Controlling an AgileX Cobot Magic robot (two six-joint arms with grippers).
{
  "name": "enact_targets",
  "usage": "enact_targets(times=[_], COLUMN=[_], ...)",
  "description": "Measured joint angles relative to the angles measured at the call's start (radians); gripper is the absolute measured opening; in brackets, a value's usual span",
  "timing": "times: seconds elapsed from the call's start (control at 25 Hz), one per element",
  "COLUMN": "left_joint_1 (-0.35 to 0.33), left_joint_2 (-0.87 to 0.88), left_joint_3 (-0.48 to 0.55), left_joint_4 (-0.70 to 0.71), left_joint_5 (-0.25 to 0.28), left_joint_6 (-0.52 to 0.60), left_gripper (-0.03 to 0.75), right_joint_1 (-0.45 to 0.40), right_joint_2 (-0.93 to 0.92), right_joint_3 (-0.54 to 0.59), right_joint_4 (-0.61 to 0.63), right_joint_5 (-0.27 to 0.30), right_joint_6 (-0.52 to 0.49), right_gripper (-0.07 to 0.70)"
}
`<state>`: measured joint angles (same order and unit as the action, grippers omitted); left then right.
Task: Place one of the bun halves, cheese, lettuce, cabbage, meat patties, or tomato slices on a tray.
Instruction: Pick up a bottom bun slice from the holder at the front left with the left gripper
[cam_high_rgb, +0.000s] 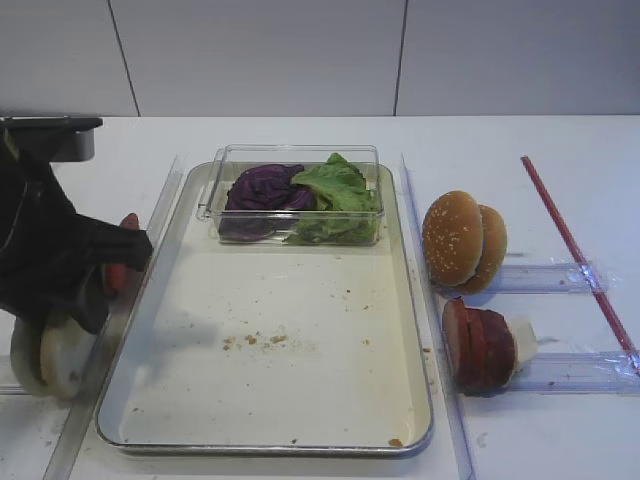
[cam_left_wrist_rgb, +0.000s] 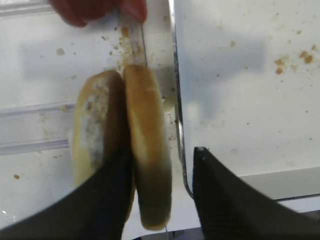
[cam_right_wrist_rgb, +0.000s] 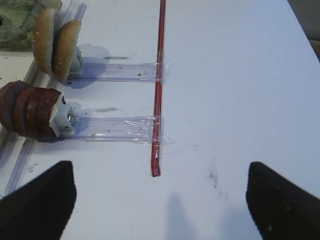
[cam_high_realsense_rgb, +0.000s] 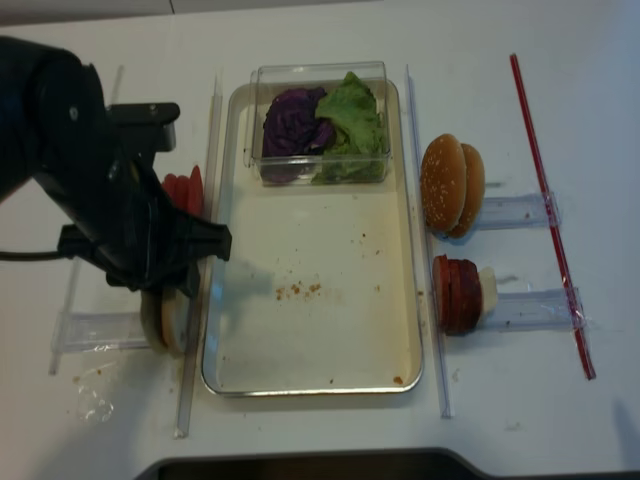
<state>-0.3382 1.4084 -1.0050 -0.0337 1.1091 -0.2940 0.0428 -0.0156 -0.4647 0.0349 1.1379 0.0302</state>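
Observation:
Two cream-white bun halves (cam_left_wrist_rgb: 147, 150) stand on edge just left of the tray (cam_high_rgb: 300, 380), by its rim. My left gripper (cam_left_wrist_rgb: 162, 152) is part shut around the right-hand half. One finger sits between the two halves and the other stands apart by the tray rim. From above, the arm covers most of the bun halves (cam_high_realsense_rgb: 170, 315). Cabbage (cam_high_rgb: 262, 190) and lettuce (cam_high_rgb: 335, 190) lie in a clear box on the tray. Tomato slices (cam_high_rgb: 125, 260) stand behind my left arm and meat patties (cam_high_rgb: 480, 345) right of the tray. Cheese is out of view. My right gripper (cam_right_wrist_rgb: 160, 200) hangs open over bare table.
Sesame bun tops (cam_high_rgb: 462, 240) stand on edge right of the tray, in a clear holder. A red strip (cam_high_rgb: 575, 250) is taped across the holders' far ends. Crumbs (cam_high_rgb: 255, 340) dot the tray floor. Clear rails run along both long sides of the tray.

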Motion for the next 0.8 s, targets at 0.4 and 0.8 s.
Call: enact_targets(times=[0.4,0.8], left_joint_1=[0.000,0.000], left_joint_2=[0.000,0.000], left_joint_3=[0.035,0.037], left_joint_4=[0.000,0.022], left_joint_5=[-0.050,-0.080], left_joint_6=[-0.007,-0.029], left_gripper=[0.264,0.255], right_joint_1=[0.000,0.000], right_joint_2=[0.000,0.000], right_joint_3=[0.000,0.000], right_joint_4=[0.000,0.000], right_joint_5=[0.000,0.000], right_joint_6=[0.000,0.000], right_gripper=[0.688,0.688])
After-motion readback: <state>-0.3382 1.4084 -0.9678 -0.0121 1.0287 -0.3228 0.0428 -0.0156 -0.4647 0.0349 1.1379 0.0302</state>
